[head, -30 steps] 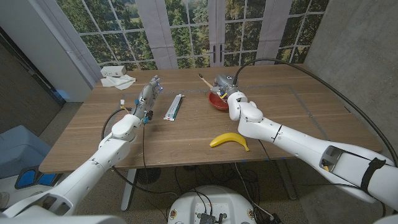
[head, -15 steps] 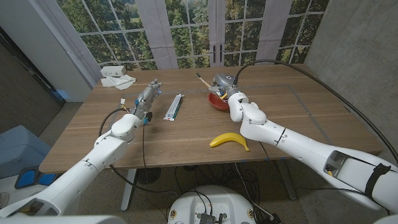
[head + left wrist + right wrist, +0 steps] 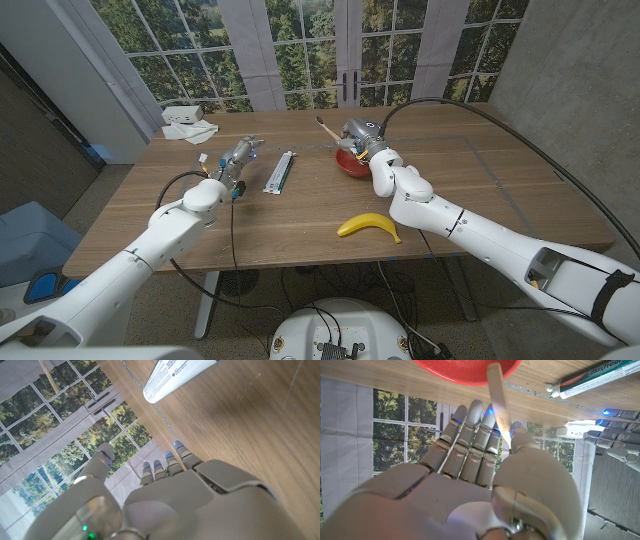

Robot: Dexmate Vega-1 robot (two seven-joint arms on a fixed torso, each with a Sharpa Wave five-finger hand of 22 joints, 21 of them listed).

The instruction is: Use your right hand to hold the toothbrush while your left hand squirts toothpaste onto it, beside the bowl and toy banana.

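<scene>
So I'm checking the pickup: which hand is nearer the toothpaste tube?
Left. The left hand sits just beside the toothpaste tube, not touching it; the right hand is further off, holding the toothbrush over the bowl.

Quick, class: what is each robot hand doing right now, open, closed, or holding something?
Left hand: open, holding nothing, beside the toothpaste.
Right hand: holding the toothbrush, over the bowl.

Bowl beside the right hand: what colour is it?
Red; the bowl shows best in the right wrist view.
</scene>
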